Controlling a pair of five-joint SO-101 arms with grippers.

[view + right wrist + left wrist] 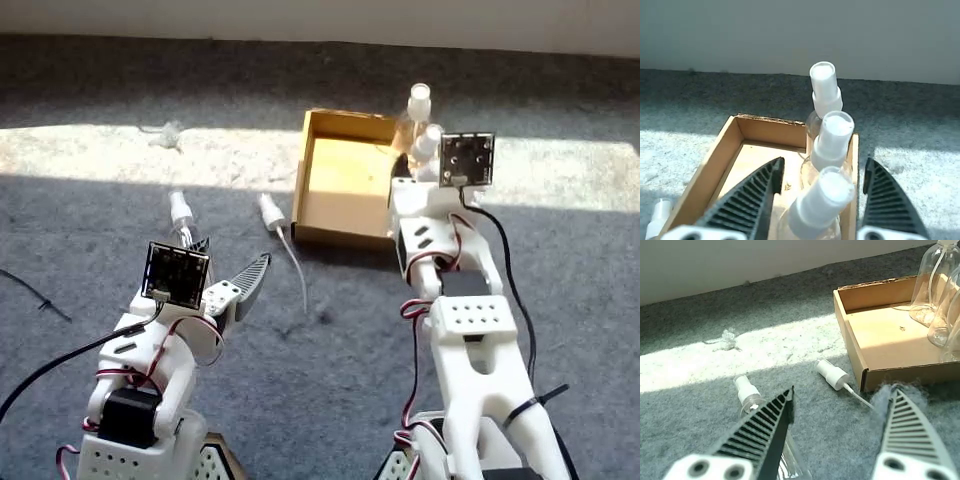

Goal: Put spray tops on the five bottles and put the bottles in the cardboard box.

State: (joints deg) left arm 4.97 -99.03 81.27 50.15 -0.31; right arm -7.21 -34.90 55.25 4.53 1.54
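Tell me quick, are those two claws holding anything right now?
Left gripper: jaws open, empty.
Right gripper: jaws open, astride clear white-topped plastic spray bottle, not gripping.

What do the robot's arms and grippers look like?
The left arm and right arm have white plastic shells, black motors, red, white and black wire loops and a thicker black cable each. The left gripper and right gripper have black, ribbed, pointed fingers on white bases.
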